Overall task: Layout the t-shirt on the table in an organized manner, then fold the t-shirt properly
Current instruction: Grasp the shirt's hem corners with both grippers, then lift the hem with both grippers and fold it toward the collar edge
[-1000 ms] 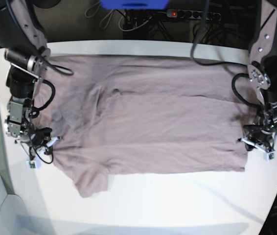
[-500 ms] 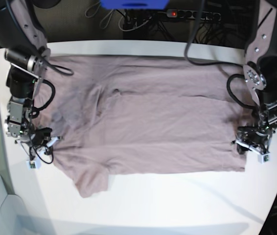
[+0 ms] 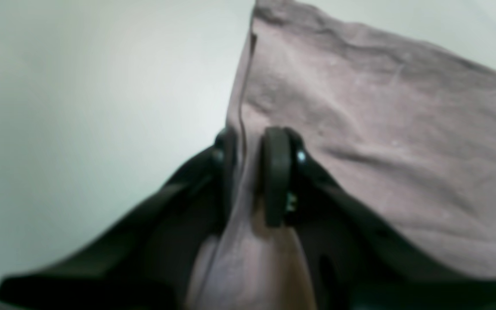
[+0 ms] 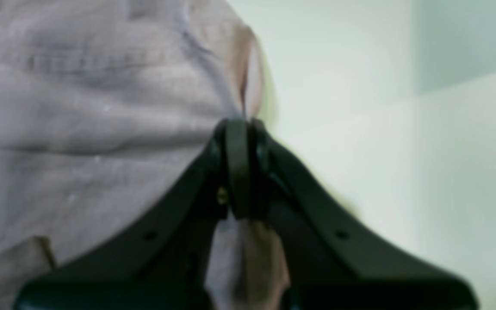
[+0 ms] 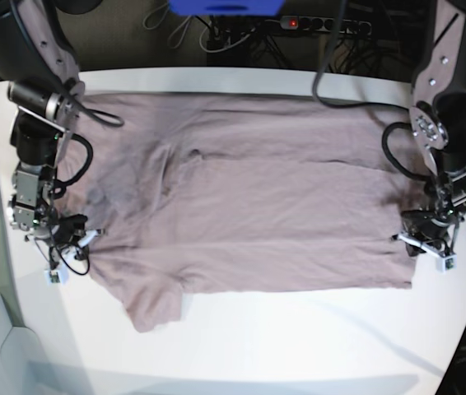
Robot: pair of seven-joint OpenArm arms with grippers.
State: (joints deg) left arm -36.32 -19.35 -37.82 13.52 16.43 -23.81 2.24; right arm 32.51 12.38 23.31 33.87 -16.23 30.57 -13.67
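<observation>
The left gripper (image 3: pixel 252 176) is closing around the t-shirt's edge and the right gripper pinches the t-shirt; thin holds could slip under uneven pulling.

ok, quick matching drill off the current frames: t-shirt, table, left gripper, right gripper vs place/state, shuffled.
Things:
1. t-shirt
2. table
3. left gripper
4. right gripper

States:
A. pinching cloth at the shirt's edge on the base view's left
B. white, bare along the near edge
C. mauve, spread out flat
D. partly open, closing around the shirt's edge on the base view's right

Pairs: 1-C, 2-B, 3-D, 4-A
</observation>
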